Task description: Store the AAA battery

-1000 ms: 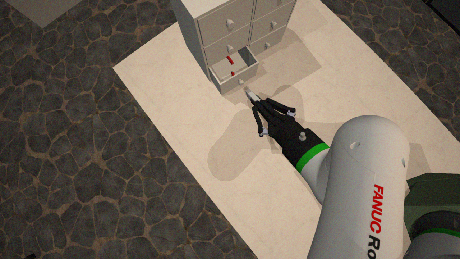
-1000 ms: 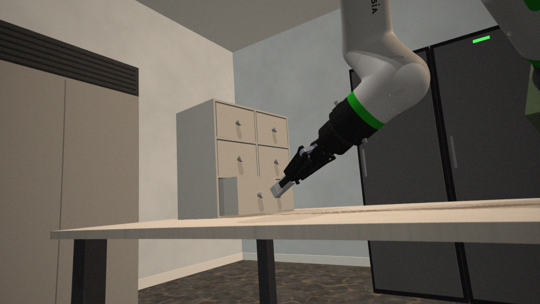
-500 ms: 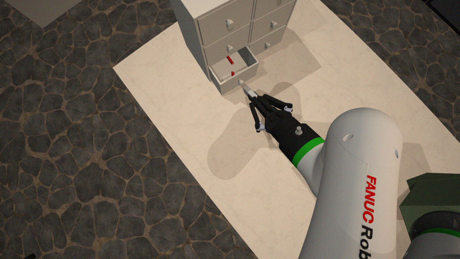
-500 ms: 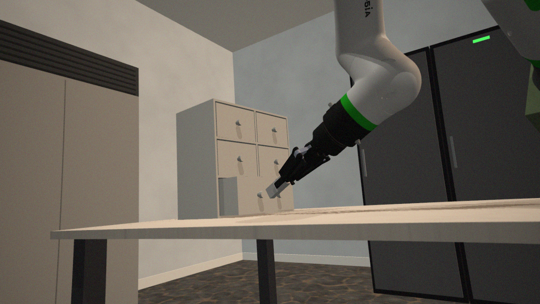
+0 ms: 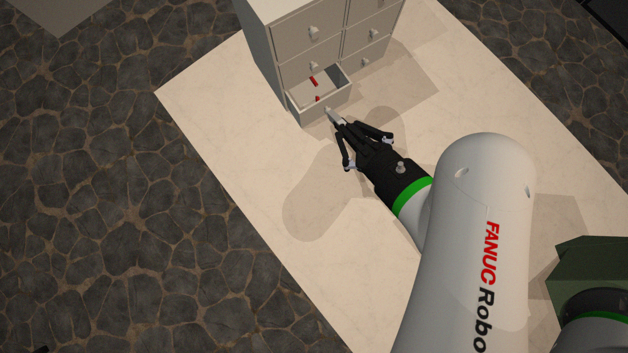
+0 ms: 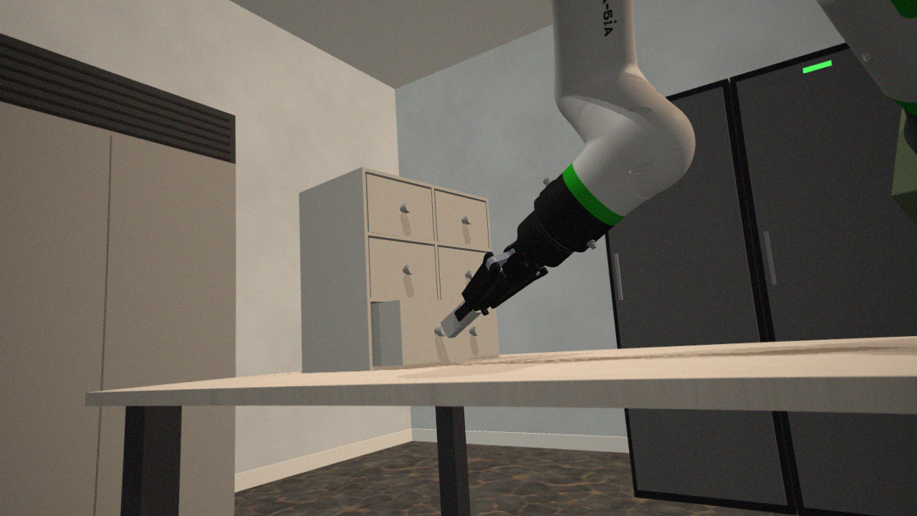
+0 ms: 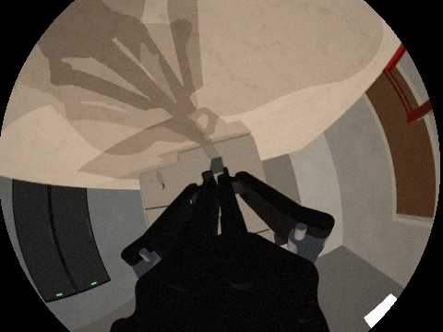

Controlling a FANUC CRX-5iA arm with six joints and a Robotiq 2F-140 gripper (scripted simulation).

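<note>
Closed on nothing, the gripper (image 5: pixel 332 114) has its two pads pressed flat together, and their pale tip sits right at the knob (image 5: pixel 326 109) on the front panel of the pulled-out bottom-left drawer (image 5: pixel 322 106); whether tip and knob actually touch cannot be told. From the top view the black linkage runs back toward 4 o'clock into the green-ringed wrist and the white arm (image 5: pixel 478 228). In the exterior view the fingers slope down toward 8 o'clock, with the tip (image 6: pixel 453 323) level with the lowest row of drawer fronts. That drawer stands out from the chest (image 5: pixel 259 48) toward 5 o'clock, its tray open to the top view. Two small red AAA batteries lie inside it: one battery (image 5: pixel 313 80) toward the back of the tray, at about 11 o'clock from the knob, and a second battery (image 5: pixel 317 98) just behind the front panel, apart from the first. The other five drawers look pushed in, their knobs in line. The chest stands upright at the 12 o'clock end of the pale table (image 5: pixel 246 175), with the arm's shadow spread across the surface.
</note>
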